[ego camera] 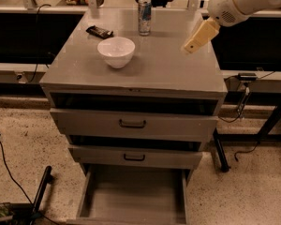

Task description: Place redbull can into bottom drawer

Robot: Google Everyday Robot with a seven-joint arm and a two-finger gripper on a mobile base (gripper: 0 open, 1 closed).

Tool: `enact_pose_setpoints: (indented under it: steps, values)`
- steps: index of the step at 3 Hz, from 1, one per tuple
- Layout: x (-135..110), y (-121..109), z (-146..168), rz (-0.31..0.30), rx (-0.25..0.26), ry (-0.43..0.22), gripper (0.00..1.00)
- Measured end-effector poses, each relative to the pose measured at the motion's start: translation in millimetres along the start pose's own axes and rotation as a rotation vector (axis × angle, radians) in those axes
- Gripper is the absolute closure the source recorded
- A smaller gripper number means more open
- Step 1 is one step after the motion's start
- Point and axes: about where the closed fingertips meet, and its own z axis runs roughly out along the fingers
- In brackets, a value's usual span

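Note:
The redbull can (144,17) stands upright at the back middle of the grey cabinet top (168,67). The bottom drawer (133,198) is pulled out below, and its plain grey inside holds nothing. My gripper (199,35) hangs above the right side of the cabinet top, to the right of the can and a little nearer the front, apart from it. It holds nothing that I can see.
A white bowl (116,51) sits left of centre on the top. A dark snack bar (99,31) lies behind it at the left. The two upper drawers (132,124) with black handles are slightly ajar. Cables and a black stand (41,191) lie on the floor at the left.

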Motion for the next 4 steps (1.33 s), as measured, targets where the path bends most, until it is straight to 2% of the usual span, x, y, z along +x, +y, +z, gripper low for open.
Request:
enact_pose_setpoints:
  steps: [1, 2, 3, 4]
  values:
    - [11.6, -23.7, 22.0, 0.027, 0.056, -0.039, 0.00]
    - [31.4, -49.2, 51.5, 0.106, 0.161, -0.083, 0.00]
    - [41.8, -72.5, 86.6, 0.239, 0.263, -0.164, 0.00]
    - [29.1, -108.8, 121.5, 0.334, 0.366, -0.301, 0.00]
